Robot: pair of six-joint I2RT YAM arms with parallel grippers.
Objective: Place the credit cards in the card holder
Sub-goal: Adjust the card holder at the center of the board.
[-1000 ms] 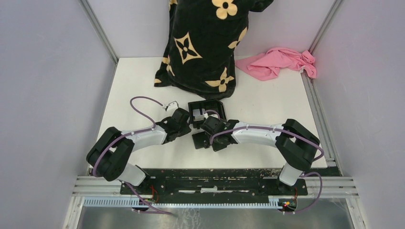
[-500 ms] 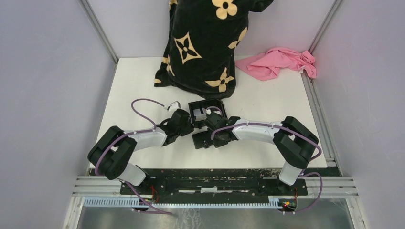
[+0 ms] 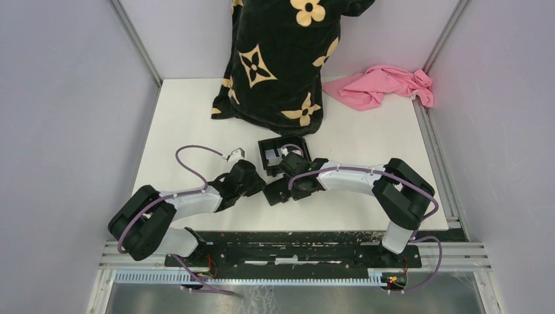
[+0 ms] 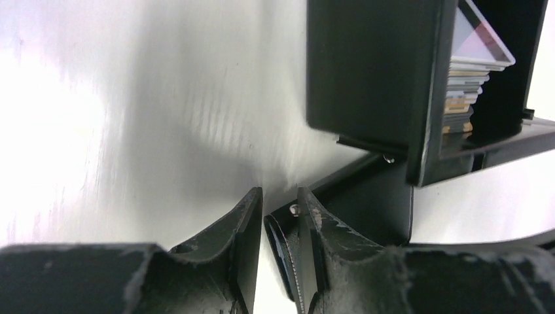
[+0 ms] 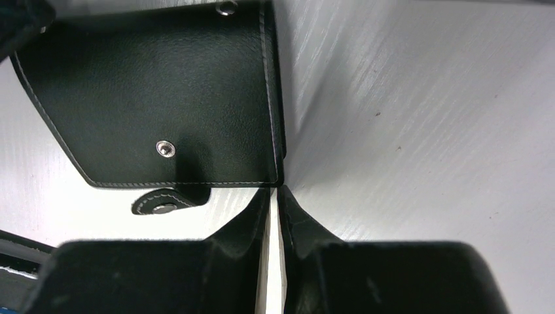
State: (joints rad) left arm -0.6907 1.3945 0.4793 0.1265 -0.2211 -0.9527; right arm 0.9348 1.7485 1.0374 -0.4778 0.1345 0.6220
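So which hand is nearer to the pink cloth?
Right. The right hand is right of the card holder, toward the pink cloth; the left hand is left of it, farther away.

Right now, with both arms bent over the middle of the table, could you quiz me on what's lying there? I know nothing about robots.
1. True or false: the pink cloth lies at the far right corner of the table.
2. What sits inside the black tray? A) a stack of cards; B) a pile of coins; C) a pair of scissors.
3. Fill in: of the tray and the card holder, the one closer to the table's near edge is the ____.

Key: 1 true; 2 A; 3 card holder.
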